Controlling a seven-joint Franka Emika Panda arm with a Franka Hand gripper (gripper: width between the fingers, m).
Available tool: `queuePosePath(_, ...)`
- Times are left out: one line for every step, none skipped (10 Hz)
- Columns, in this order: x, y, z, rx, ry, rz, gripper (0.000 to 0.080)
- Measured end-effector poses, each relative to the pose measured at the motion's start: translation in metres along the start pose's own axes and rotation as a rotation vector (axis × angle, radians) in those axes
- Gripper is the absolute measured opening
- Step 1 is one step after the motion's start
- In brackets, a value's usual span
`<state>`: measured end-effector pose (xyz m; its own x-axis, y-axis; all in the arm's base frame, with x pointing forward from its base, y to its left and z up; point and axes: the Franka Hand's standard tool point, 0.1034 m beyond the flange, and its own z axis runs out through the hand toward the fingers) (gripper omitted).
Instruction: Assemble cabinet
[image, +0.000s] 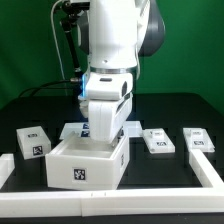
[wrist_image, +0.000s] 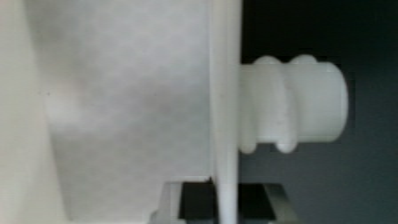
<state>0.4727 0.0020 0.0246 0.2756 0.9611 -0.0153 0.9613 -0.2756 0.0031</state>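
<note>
Little done so far, seemingly: cabinet (image: 88, 162) near centre, tag (image: 80, 173) on its near face; gripper (image: 100, 132) just beyond, low at its far wall, grip hidden, open or closed impossible to tell; three loose blocks (image: 35, 141) alongside, one left, two right, unfitted.

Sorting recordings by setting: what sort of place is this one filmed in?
Likely a robotics lab bench: a black table fenced by a white rail, a green backdrop, and the cabinet and loose white parts wearing printed marker tags.

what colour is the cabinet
White cabinet, black-and-white marker tag on its front; clearest in exterior view.
</note>
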Motion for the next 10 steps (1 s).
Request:
queuePosePath(0.0,0.0,0.0,0.0,0.0,0.0,0.0034)
queuePosePath(0.0,0.0,0.0,0.0,0.0,0.0,0.0034)
queuePosePath(0.0,0.0,0.0,-0.001,-0.001,-0.017,0.0034)
queuePosePath(0.002,0.002,-0.001,-0.004,0.0,-0.105,0.0034)
queuePosePath(0.008,0.004,-0.001,-0.006,0.002,-0.163,0.0034)
queuePosePath(0.019,0.004,0.0,-0.011,-0.001,-0.215,0.0034)
queuePosePath(0.029,0.004,0.0,-0.018,-0.007,-0.256,0.0034)
queuePosePath(0.028,0.004,0.0,-0.018,-0.006,-0.252,0.0034)
queuePosePath(0.026,0.005,0.0,-0.018,-0.006,-0.249,0.0034)
queuePosePath(0.027,0.005,0.0,-0.018,-0.006,-0.249,0.0034)
